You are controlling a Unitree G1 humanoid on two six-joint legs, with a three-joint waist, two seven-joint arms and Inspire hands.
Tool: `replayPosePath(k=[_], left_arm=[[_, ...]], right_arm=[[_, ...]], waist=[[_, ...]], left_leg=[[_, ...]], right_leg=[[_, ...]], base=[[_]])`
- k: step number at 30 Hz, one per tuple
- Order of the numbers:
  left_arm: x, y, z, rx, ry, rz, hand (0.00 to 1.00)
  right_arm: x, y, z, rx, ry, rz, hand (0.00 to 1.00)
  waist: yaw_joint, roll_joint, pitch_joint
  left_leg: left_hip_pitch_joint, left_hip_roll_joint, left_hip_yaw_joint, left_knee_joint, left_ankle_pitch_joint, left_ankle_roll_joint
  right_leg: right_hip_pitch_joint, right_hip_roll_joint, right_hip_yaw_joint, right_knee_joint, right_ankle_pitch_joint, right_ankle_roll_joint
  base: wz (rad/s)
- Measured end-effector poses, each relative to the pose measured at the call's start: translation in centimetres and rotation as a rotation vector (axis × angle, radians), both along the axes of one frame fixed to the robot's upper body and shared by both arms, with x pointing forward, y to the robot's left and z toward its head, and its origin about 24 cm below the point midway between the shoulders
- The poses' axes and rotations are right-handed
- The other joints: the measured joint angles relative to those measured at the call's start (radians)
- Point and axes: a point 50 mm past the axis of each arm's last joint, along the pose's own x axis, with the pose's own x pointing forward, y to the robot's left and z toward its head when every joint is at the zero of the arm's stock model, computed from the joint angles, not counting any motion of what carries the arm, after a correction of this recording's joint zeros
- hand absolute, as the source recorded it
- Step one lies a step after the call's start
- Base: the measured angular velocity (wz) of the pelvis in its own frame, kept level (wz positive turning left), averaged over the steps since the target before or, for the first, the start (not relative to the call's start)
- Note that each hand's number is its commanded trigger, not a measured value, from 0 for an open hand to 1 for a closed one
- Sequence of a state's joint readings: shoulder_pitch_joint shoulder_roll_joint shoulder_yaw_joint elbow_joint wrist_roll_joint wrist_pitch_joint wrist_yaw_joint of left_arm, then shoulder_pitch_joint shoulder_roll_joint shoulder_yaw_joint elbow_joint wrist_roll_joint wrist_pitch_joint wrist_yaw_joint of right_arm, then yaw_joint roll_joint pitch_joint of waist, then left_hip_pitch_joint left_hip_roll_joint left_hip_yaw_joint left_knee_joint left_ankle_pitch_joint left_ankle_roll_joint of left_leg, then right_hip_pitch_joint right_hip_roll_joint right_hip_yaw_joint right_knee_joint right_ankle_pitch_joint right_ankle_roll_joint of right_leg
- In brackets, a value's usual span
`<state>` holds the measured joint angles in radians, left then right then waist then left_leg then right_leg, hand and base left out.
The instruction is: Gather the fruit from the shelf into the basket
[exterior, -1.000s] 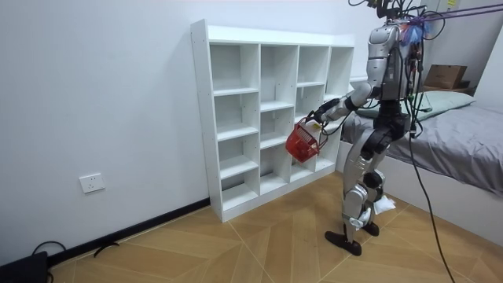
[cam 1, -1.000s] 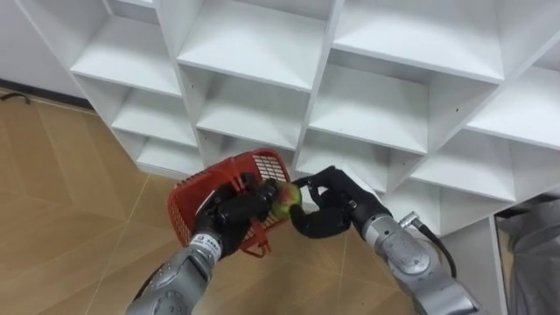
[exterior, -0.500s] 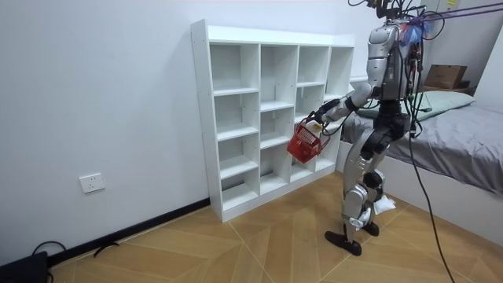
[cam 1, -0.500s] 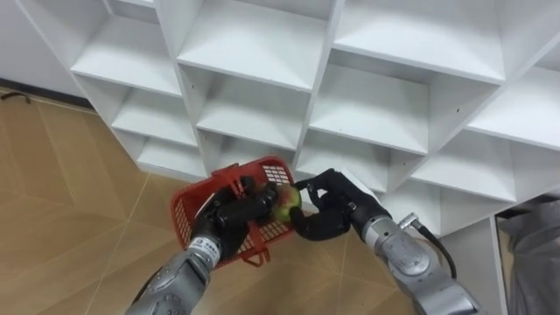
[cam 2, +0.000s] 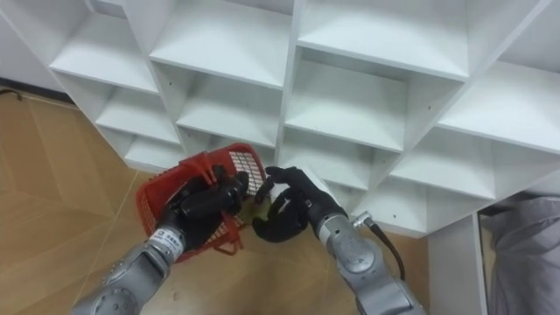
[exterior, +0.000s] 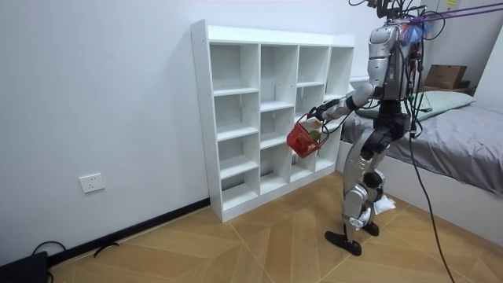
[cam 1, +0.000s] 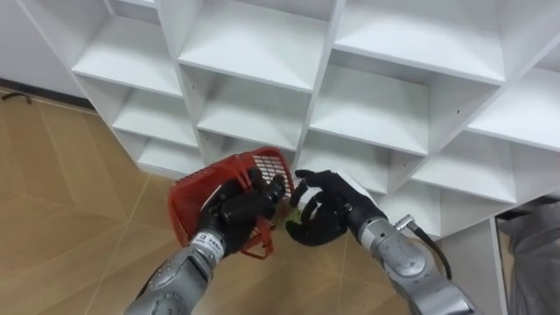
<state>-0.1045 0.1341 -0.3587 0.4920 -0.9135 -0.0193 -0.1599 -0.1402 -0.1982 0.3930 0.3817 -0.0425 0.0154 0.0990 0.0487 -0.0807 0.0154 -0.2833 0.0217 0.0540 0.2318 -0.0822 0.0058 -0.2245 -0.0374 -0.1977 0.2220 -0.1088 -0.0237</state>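
I stand before the white closet (cam 1: pixel 325 52), arms held out at its lower compartments. My left hand (cam 1: pixel 234 210) is shut on the handle of a red plastic basket (cam 1: pixel 194 197), which tilts with its mouth toward the shelves. My right hand (cam 1: pixel 331 208) sits just right of the basket, fingers starting to open round a greenish fruit (cam 1: pixel 296 213) that is mostly hidden behind them. The fruit is at the basket's right edge, close to my left hand's fingertips. In the room view the basket (exterior: pixel 301 138) hangs in front of a middle shelf.
The closet's (exterior: pixel 236 102) compartments in view hold nothing. Wooden floor (cam 1: pixel 52 192) lies below and to the left. A grey bed (exterior: pixel 464 149) stands behind me at the room view's right, its corner (cam 1: pixel 535 254) showing at my lower right.
The basket has risen slightly. My right hand has barely moved and is starting to open, its fingers now covering most of the fruit.
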Motion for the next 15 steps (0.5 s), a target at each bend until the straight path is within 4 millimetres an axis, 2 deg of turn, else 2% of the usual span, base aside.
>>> replayPosePath(k=[5, 15], left_arm=[[-0.16, -0.06, -0.15, -0.003, 0.012, -0.01, 1.0], [-0.52, 0.02, -0.45, -0.003, 0.025, -0.008, 1.0]], right_arm=[[-0.02, 0.04, -0.01, 0.003, 0.004, 0.007, 0.0], [-0.02, 0.04, -0.02, 0.002, 0.005, 0.008, 0.0]], waist=[[0.011, -0.001, -0.0004], [0.011, -0.008, 0.0002]], left_leg=[[-0.001, 0.0, 0.0, 0.0, 0.0, 0.0], [-0.001, 0.0, -0.001, 0.001, 0.0, 0.0]], right_leg=[[0.0, 0.0, -0.001, 0.0, 0.0, 0.0], [0.0, -0.001, -0.002, 0.0, 0.0, 0.0]], base=[[0.0], [0.0]])
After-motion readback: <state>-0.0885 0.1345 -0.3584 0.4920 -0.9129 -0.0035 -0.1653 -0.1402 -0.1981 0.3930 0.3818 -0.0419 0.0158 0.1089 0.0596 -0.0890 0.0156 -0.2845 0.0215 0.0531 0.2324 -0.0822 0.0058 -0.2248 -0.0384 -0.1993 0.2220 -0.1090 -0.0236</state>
